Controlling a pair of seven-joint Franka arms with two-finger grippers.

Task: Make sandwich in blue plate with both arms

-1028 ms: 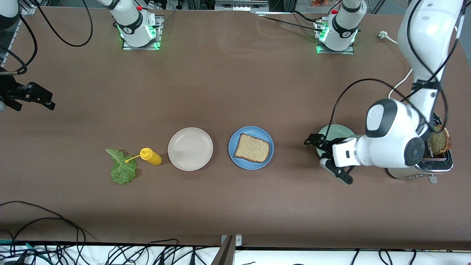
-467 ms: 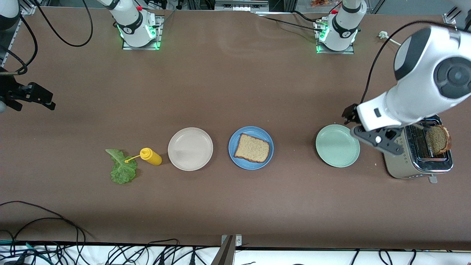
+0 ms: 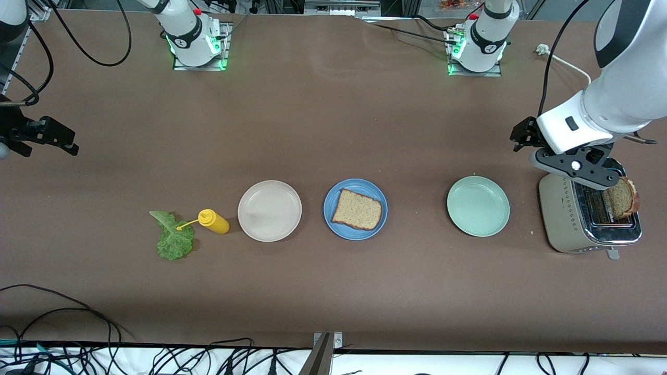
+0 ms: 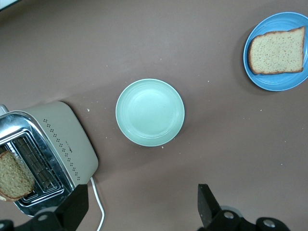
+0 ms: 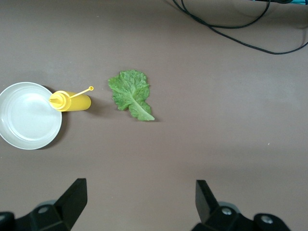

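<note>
The blue plate (image 3: 371,188) (image 4: 288,81) lies mid-table with one slice of brown bread (image 3: 357,210) (image 4: 277,50) flat on it. A second slice (image 3: 621,198) (image 4: 14,175) stands up out of the toaster (image 3: 568,219) (image 4: 57,139) at the left arm's end. My left gripper (image 3: 555,156) (image 4: 139,207) hangs open and holds nothing, over the table at the toaster's edge farther from the front camera. A green lettuce leaf (image 3: 172,237) (image 5: 131,94) lies flat toward the right arm's end. My right gripper (image 3: 47,148) (image 5: 139,204) waits open and high over that end.
A pale green plate (image 3: 478,206) (image 4: 150,112) sits between the blue plate and the toaster. A beige plate (image 3: 269,210) (image 5: 29,115) and a yellow mustard bottle (image 3: 213,221) (image 5: 72,101) on its side lie between the blue plate and the lettuce. The toaster's white cord (image 4: 98,207) trails beneath my left gripper.
My left arm has swung from over the pale green plate to the toaster's edge farther from the front camera, still open. The right arm has not moved.
</note>
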